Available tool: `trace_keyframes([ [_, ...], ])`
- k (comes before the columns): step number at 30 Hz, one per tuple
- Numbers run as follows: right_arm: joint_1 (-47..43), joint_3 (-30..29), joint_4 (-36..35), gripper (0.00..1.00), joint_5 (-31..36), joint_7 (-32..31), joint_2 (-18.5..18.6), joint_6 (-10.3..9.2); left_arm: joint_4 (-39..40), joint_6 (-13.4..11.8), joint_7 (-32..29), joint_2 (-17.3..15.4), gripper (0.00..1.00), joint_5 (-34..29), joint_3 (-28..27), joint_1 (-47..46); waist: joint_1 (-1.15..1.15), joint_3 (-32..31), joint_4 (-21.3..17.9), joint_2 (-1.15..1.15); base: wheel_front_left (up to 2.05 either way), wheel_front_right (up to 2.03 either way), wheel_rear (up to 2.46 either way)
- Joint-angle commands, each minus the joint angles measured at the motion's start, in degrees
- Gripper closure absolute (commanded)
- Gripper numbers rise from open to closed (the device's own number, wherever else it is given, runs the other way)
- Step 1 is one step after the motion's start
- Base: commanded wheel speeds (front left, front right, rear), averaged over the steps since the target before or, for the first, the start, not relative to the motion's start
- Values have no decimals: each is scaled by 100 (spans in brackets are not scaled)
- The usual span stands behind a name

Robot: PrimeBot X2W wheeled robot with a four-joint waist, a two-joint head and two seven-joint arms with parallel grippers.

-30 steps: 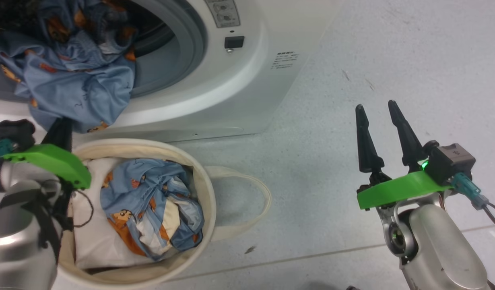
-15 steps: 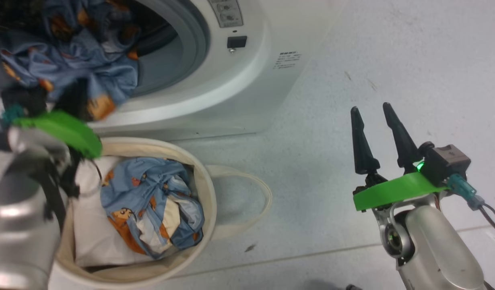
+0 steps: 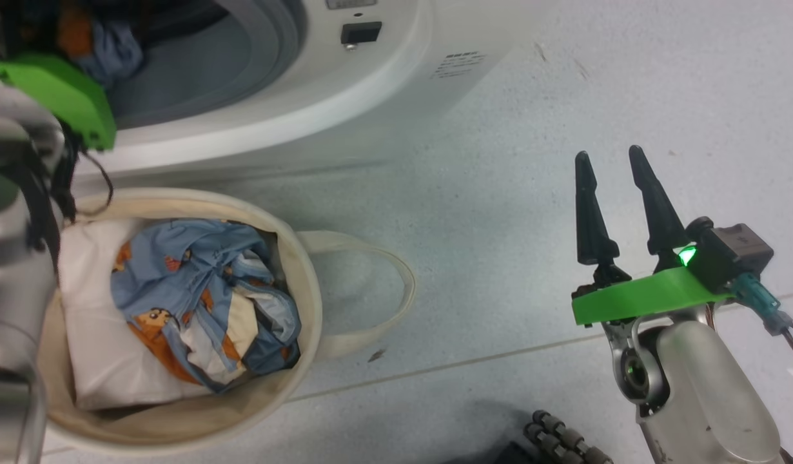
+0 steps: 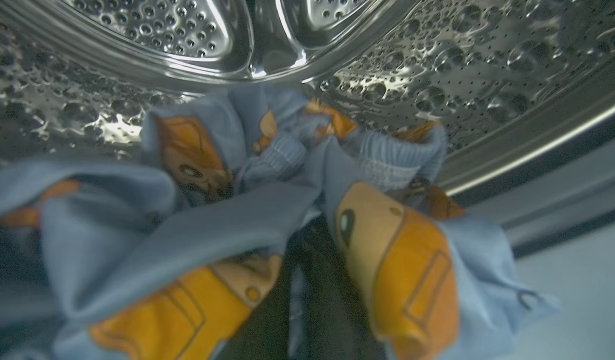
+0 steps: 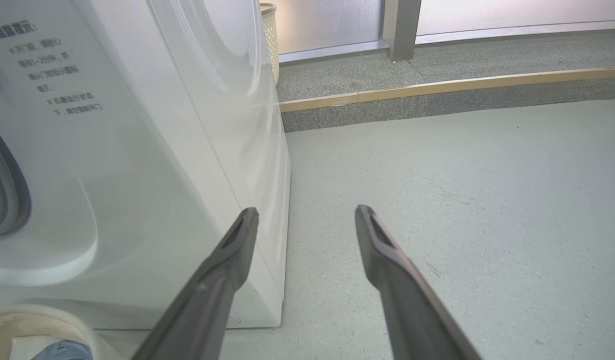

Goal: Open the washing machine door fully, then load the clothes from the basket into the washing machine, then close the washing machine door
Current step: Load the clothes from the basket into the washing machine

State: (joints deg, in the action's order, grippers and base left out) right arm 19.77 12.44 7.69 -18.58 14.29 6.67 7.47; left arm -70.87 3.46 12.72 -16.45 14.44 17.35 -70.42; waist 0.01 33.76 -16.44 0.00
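Observation:
The white washing machine (image 3: 383, 84) stands with its mouth open; its door is out of view. My left arm reaches into the mouth, its green wrist bracket (image 3: 55, 90) at the grey gasket. Inside the steel drum (image 4: 437, 65), my left gripper (image 4: 307, 280) is shut on a blue bear-print garment (image 4: 267, 200) that drapes over its dark fingers. The cream basket (image 3: 300, 270) sits on the floor below the machine and holds more blue clothes (image 3: 203, 296) on a white bundle (image 3: 93, 361). My right gripper (image 3: 612, 161) hovers open over bare floor to the right, holding nothing.
A basket handle (image 3: 396, 283) lies on the floor right of the basket. The machine's side (image 5: 227, 125) is just left of my right fingers (image 5: 232, 270). A raised grey step (image 5: 437, 100) and a woven bin (image 5: 270, 30) lie beyond. A dark ribbed part (image 3: 564, 438) shows at the bottom.
My left arm has lifted the blue garment off the machine's lip and carried it into the drum. The head camera has shifted. The right gripper stays open in place.

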Motion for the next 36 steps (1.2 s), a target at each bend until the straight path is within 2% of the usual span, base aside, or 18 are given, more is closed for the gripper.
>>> trace_keyframes([
  [1,16,70,-200,0,38,71,-37,2,114,-29,51,-247,100,-71,-39,-389,-1,106,-56,0,0,0,0],
  [5,42,35,-282,0,59,71,-64,2,690,-135,217,-204,100,-46,-136,-815,-1,221,-72,0,0,0,0],
  [9,58,16,-310,0,85,71,-81,2,1603,-102,225,-159,100,-41,-330,-658,-1,275,-58,0,0,0,0],
  [12,70,44,-291,0,85,71,-99,2,1691,-38,226,-102,100,-65,-383,-513,-1,239,-58,0,0,0,0],
  [16,84,110,-239,0,66,71,-104,2,1078,-5,227,-48,100,-120,-360,-444,-1,127,-94,0,0,0,0],
  [17,81,114,-227,0,61,71,-99,2,949,-16,227,-34,35,-112,-368,-491,-1,105,-103,0,0,0,0],
  [18,79,118,-215,0,57,71,-94,2,812,-20,227,-12,0,-82,-389,-525,-1,88,-113,0,0,0,0],
  [23,72,138,-172,0,33,71,-75,2,-5,-36,-318,23,0,-63,-321,-700,-1,-23,-150,0,0,0,0],
  [28,94,192,-134,0,8,71,-72,2,-178,16,-716,45,0,46,-350,-791,-1,-113,-158,0,0,0,0],
  [36,114,252,-14,0,-69,71,-71,2,-201,198,30,163,0,251,-412,-560,-1,-478,-23,0,0,0,0],
])
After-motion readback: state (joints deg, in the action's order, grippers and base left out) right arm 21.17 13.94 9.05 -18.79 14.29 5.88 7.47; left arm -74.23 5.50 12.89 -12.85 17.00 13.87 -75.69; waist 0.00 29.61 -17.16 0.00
